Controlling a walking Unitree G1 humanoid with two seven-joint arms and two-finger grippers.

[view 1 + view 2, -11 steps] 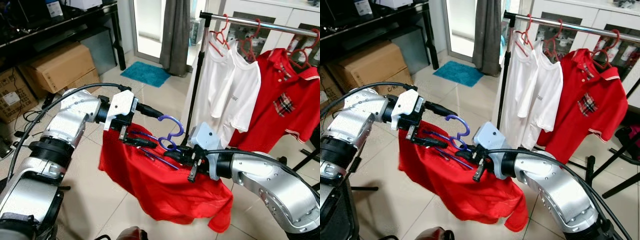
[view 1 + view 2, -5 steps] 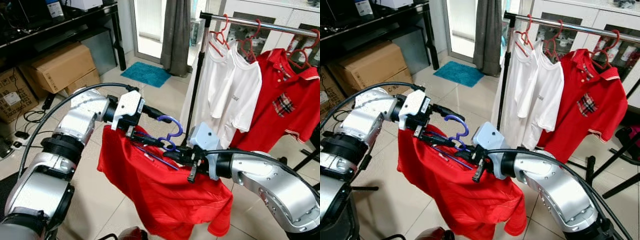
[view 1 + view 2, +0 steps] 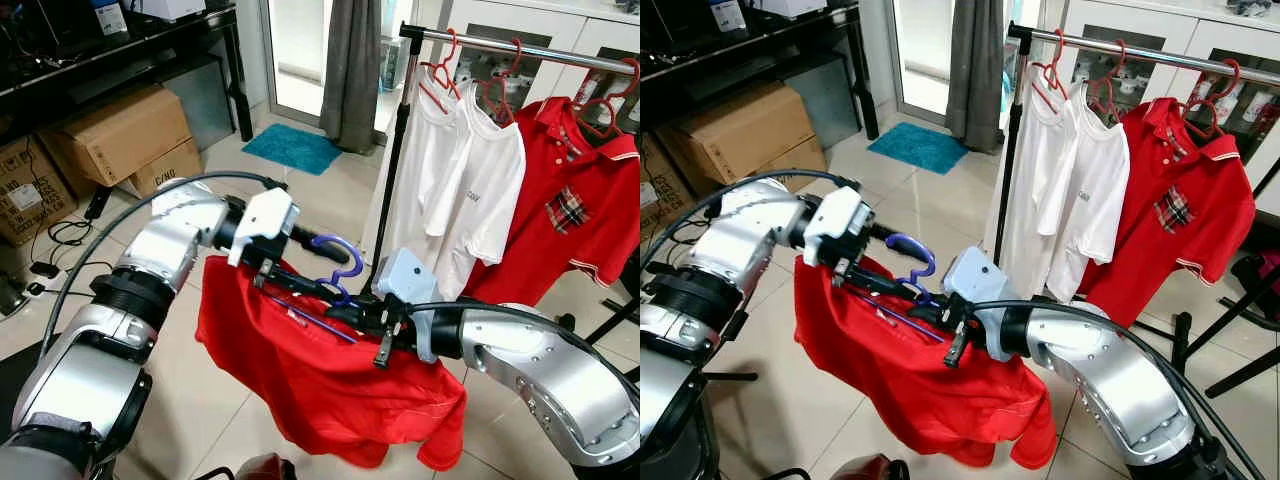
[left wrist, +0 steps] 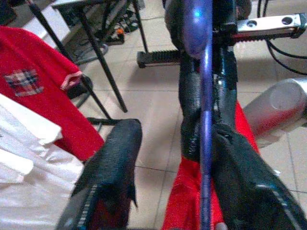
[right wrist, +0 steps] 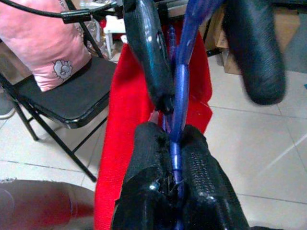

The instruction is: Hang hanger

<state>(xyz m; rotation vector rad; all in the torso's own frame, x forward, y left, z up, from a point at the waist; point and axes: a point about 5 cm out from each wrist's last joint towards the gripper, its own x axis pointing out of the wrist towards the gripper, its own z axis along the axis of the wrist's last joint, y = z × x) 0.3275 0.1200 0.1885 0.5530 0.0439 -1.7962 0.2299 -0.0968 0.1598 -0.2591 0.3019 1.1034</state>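
Behind, a clothes rail (image 3: 520, 47) carries white and red shirts above tiled floor (image 3: 300, 190). Mid-air before it hangs a purple hanger (image 3: 335, 268) bearing a red shirt (image 3: 320, 380). The right gripper (image 3: 345, 312) pinches its neck, jaws closed; the left gripper (image 3: 305, 288) straddles it, jaws apart.

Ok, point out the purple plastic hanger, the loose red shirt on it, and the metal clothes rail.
Purple plastic hanger (image 3: 341, 252), left eye view, on its curved hook.
Loose red shirt (image 3: 330, 385), left eye view, on the draped front.
Metal clothes rail (image 3: 520, 47), left eye view, on the horizontal bar.
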